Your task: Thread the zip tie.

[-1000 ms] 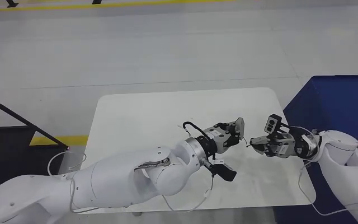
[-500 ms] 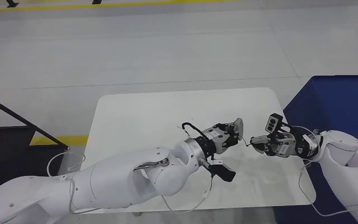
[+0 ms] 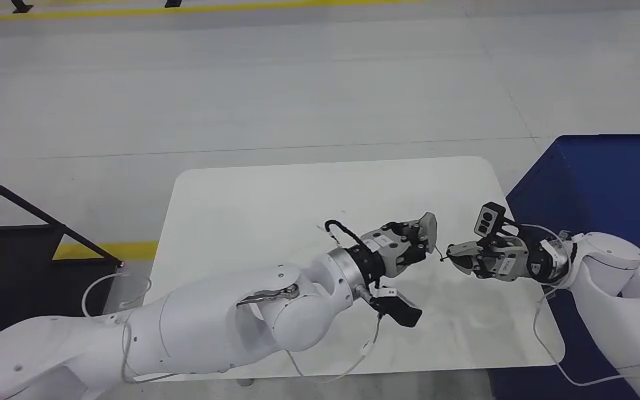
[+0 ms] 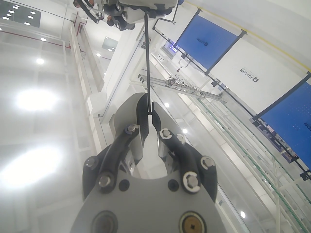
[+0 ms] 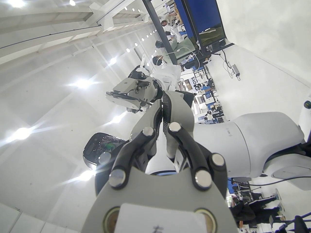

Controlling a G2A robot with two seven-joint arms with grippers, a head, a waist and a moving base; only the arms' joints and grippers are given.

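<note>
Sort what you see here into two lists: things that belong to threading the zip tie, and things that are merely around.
Belongs to the job:
zip tie, stretched between the two grippers
left gripper, shut on one end
right gripper, shut on the other end

Merely around:
white table
blue partition
yellow floor line

On my right gripper [image 5: 162, 100] the fingers [image 5: 180, 109] press tight together, tips just short of my left gripper [image 5: 126, 93], a white arm [image 5: 255, 141] alongside, ceiling lights [image 5: 82, 83] blazing behind.
</note>
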